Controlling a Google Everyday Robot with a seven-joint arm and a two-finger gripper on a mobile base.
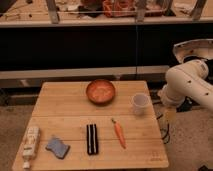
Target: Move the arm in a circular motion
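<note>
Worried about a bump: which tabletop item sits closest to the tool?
The white cup, alone near the table's right edge; the tool hangs just beyond that edge.

On the pale wooden slatted table we find a round reddish-brown bowl at the back. Right of the bowl stands a white plastic cup. In front of the bowl lie an orange carrot and a black ribbed block. To the bowl's front-left lie a crumpled blue cloth and a white bottle. Beyond the cup, off the table, are the cream-white arm and its tan gripper.

We've got open wood at the bench's back left; our gripper hangs off the right edge, with the cup the closest obstacle.
</note>
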